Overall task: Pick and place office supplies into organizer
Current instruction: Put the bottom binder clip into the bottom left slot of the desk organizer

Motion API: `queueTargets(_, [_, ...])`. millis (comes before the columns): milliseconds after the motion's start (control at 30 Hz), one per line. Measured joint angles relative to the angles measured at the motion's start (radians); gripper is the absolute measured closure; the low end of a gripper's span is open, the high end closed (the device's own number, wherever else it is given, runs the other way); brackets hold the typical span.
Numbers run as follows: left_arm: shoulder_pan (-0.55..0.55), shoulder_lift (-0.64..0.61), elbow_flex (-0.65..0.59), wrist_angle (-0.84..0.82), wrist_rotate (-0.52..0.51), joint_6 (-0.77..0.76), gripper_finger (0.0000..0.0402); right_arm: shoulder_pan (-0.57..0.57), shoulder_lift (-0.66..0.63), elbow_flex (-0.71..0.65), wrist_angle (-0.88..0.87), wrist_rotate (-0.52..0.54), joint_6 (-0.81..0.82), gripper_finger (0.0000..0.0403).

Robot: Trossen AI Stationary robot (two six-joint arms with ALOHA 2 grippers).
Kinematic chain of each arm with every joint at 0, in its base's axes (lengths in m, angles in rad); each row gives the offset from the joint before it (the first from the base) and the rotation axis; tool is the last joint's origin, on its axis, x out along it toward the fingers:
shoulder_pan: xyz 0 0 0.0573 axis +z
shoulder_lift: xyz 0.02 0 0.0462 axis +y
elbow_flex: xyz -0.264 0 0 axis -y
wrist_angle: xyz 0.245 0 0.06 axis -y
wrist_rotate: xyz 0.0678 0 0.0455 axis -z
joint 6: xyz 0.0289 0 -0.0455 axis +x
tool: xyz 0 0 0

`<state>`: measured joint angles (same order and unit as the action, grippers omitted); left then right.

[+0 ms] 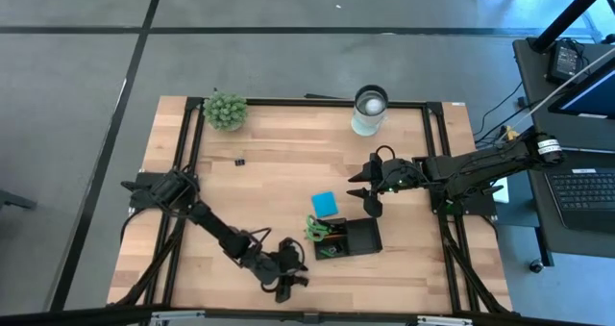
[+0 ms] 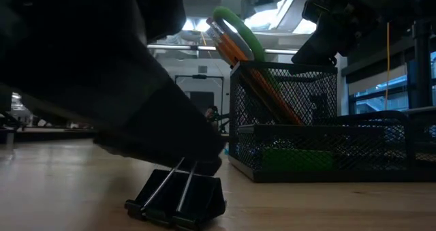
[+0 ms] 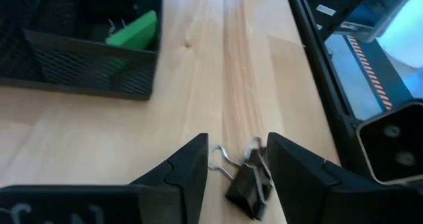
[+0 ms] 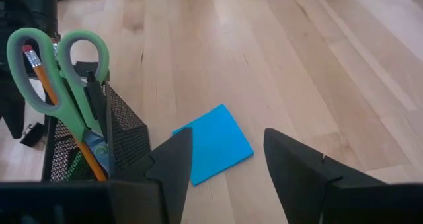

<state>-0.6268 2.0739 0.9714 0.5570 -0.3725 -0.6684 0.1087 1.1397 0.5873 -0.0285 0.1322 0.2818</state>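
Left gripper sits low at the bottom centre of the high view, just left of the black organizer, while the right gripper hovers above the organizer near mid-frame; the blue note pad lies on bare wood just off the organizer's upper-left corner, and a small black clip waits alone toward the upper left, below the fuzzy plant and well left of the white cup. Down to the low view: a binder clip rests on the table at lower centre under a dark bulk of arm, and the mesh organizer on the right already holds the green-handled scissors and pencils, leaning up and out. Left wrist view now: fingers spread, that clip sitting between them at the bottom edge, touching the right-hand finger, not yet pinched as far as I can judge; a green block lies inside the organizer at upper left. Right wrist view: jaws apart and empty, blue pad beyond them. So scissors, pencils and block are in; pad and both clips remain. Pens I can't pick out, though the tray's contents show through the mesh.
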Motion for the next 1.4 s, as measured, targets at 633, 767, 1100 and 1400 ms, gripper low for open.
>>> queueTargets(633, [0.008, 0.0, 0.0, 0.001, 0.079, 0.016, 0.0326, 0.0, 0.0, 0.0, -0.002, 0.0, -0.002, 0.0214])
queueTargets(767, [0.008, 0.0, 0.0, 0.003, 0.078, 0.063, 0.0346, 0.0, 0.0, 0.0, -0.007, 0.0, -0.002, 0.0214])
queueTargets(1100, [0.008, 0.0, 0.0, 0.038, 0.049, 0.054, 0.0397, 0.0, 0.0, 0.0, -0.028, 0.0, -0.002, 0.0214])
queueTargets(1400, [0.009, -0.003, 0.0, 0.128, 0.029, 0.152, 0.0399, 0.0, 0.0, 0.0, -0.043, 0.0, 0.001, 0.0214])
